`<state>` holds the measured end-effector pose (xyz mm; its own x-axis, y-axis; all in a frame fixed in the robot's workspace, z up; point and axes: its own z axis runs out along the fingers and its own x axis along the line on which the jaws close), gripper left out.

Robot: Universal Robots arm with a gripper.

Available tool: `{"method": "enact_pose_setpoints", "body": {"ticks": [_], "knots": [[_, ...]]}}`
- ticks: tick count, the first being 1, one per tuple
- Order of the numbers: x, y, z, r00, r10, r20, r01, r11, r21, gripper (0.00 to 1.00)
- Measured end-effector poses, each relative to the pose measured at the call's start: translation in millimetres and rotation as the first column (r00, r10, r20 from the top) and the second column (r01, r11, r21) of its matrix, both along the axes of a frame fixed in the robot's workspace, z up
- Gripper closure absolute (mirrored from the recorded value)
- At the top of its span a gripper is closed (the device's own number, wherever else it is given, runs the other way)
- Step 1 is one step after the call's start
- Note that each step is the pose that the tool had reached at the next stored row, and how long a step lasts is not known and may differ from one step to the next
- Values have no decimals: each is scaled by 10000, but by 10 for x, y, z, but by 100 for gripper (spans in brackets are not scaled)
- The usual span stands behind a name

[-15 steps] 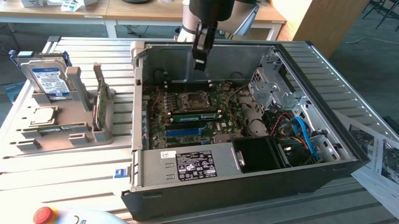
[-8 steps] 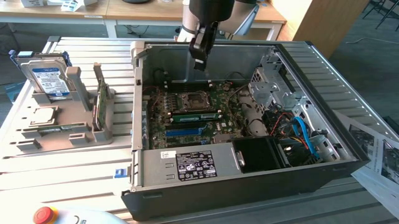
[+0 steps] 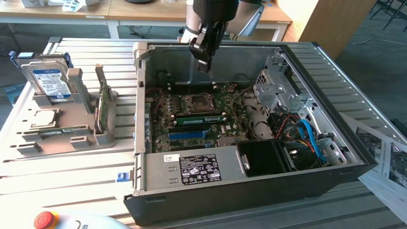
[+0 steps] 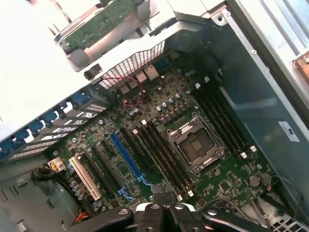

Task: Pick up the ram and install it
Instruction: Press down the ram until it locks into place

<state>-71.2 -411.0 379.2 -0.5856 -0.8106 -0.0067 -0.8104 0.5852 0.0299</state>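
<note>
The claw [image 3: 203, 64], closed and empty, hangs above the motherboard [image 3: 190, 121].

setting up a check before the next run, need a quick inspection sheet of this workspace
surface: slatted table, open case on it
job's things: ram, green stick, looks seated in the slots by the socket
clutter: green card upright in grey holder; drive; red button
grippers: gripper above the board, jaws shut, nothing seen held
cables: blue cable, red wires in case
surroundings: papers, desks behind
</note>
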Motion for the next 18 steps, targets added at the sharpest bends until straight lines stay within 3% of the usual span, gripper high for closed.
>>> {"method": "enact_pose_setpoints", "body": {"ticks": [5, 9, 14, 18], "knots": [[0, 0, -1, 9972, -747, 0, 747, 9972, 0, 90], [0, 0, -1, 9909, -1344, 0, 1344, 9909, 0, 90], [0, 0, -1, 9783, -2072, 0, 2072, 9783, 0, 90], [0, 0, -2, 9640, -2659, 0, 2659, 9640, 0, 90]]}}
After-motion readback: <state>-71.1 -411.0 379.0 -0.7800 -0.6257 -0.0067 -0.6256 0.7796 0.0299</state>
